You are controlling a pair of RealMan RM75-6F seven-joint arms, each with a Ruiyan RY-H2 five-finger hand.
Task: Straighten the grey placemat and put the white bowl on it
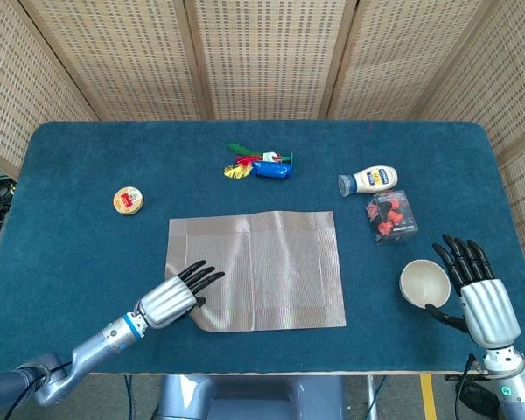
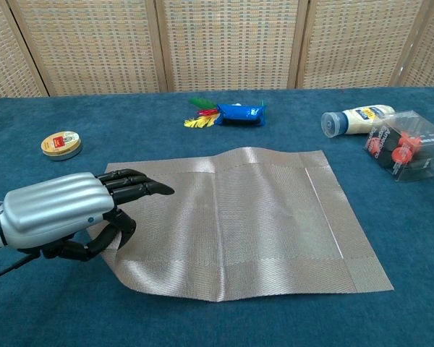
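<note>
Placemat (image 1: pixel 255 269) lies near the middle of the bench (image 1: pixel 70 219), toward the front edge, sides about square with the bench edges. Surface not flat: a ripple shows along its far edge in the chest view, and the front left corner is lifted a little.

Left hand (image 1: pixel 172 296) is at the placemat's front left corner, fingers (image 2: pixel 141 186) stretched out over the mat, thumb curled underneath at the mat's edge. Looks like the corner is pinched between thumb and fingers, though the contact itself is partly hidden behind the hand.

White bowl (image 1: pixel 424 283) sits upright on the bench near the front right corner, well apart from the placemat, none of it on the mat.

Right hand (image 1: pixel 479 293) is just beside the bowl on its right, fingers spread and pointing away from the robot, thumb reaching toward the bowl's near rim. It has hold of nothing. Seen only in the head view.

Other stuff on the bench:
- round tin (image 1: pixel 128 200) near the left edge
- blue packet (image 1: pixel 271 168) with coloured bits beside it, toward the back, centre
- mayo bottle (image 1: pixel 369 180) lying on its side, right of centre
- clear box (image 1: pixel 392 215) with red parts inside, just in front of the bottle
</note>
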